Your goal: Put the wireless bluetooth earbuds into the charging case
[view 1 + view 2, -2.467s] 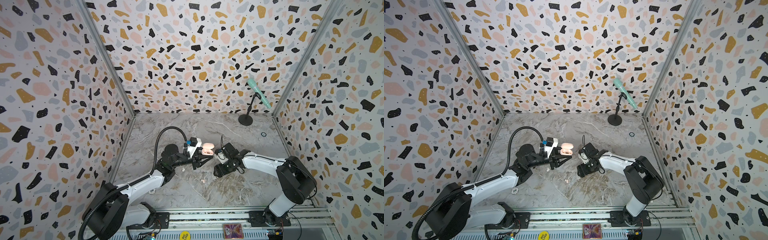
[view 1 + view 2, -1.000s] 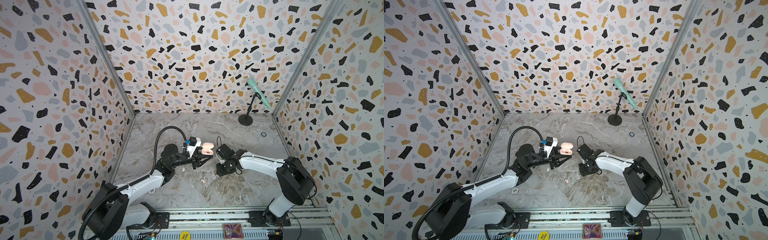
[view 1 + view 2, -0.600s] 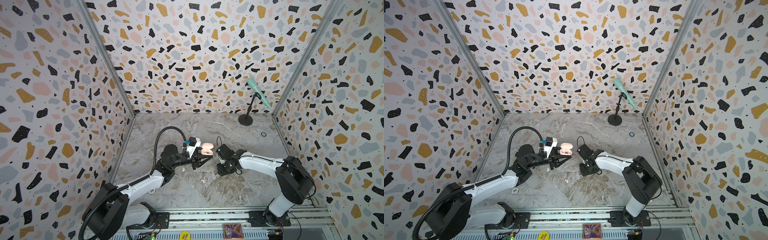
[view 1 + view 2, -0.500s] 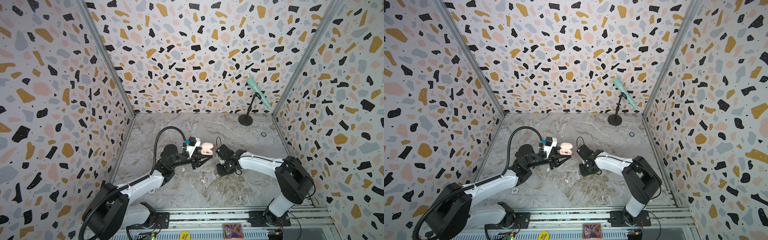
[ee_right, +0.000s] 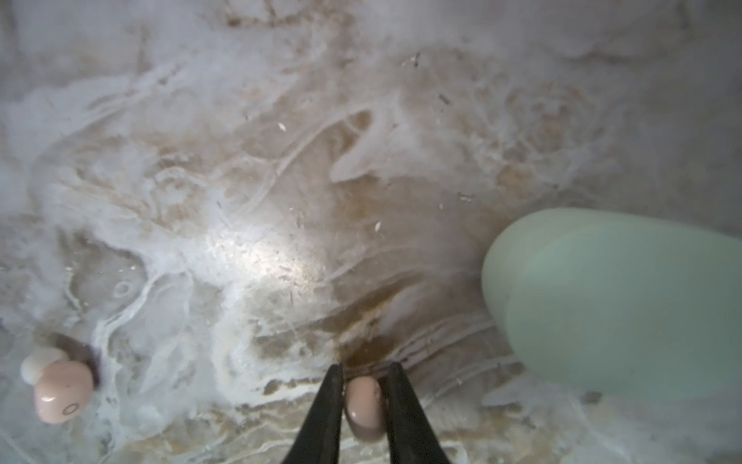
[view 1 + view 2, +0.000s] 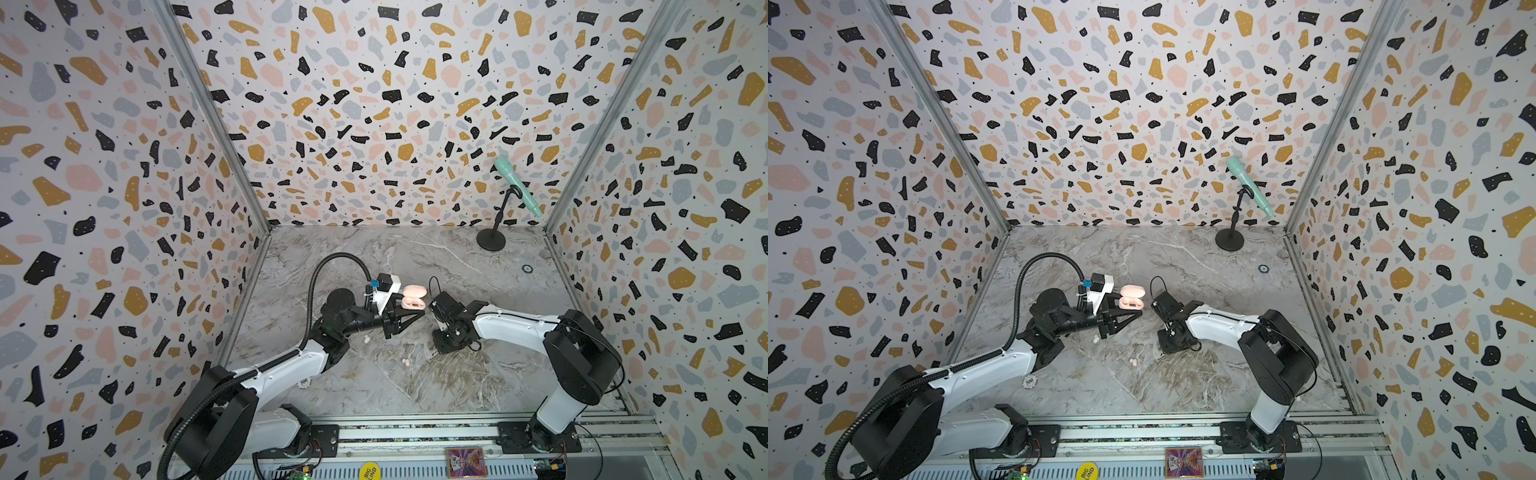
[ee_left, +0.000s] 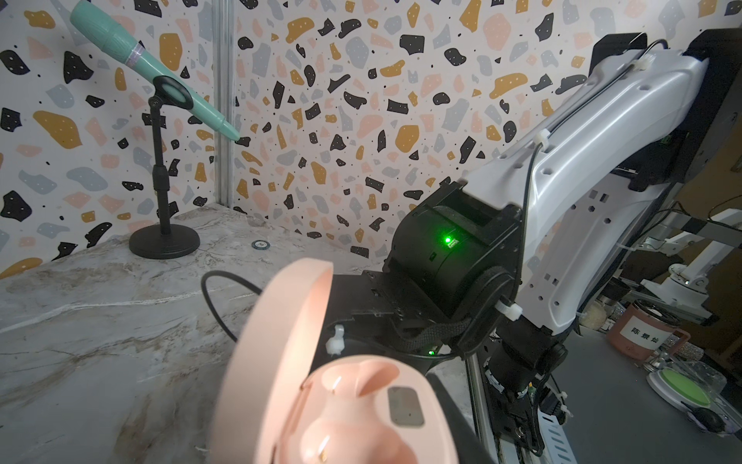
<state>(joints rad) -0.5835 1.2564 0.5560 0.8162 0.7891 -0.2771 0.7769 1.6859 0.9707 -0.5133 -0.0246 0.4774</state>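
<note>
Right wrist — end effector (image 5: 365, 368) pinching earbud (image 5: 363, 403).

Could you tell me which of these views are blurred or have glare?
Right wrist view: soft all over, the pinched earbud included, a glare patch on the table, the green case blurry. Left wrist view: the pink case too near, out of focus; the microphone sharp. Both top views: sharp, evenly lit.

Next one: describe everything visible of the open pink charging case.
The pale pink rounded plastic charging case is a smooth clamshell, its lid hinged open and standing up. The base shows two moulded wells, both apparently empty, with small gold contacts, plus a grey rectangular panel. The left end effector is shut on it, holding it opening upward over the middle of the marble tabletop. Nothing else appears to touch it.
</note>
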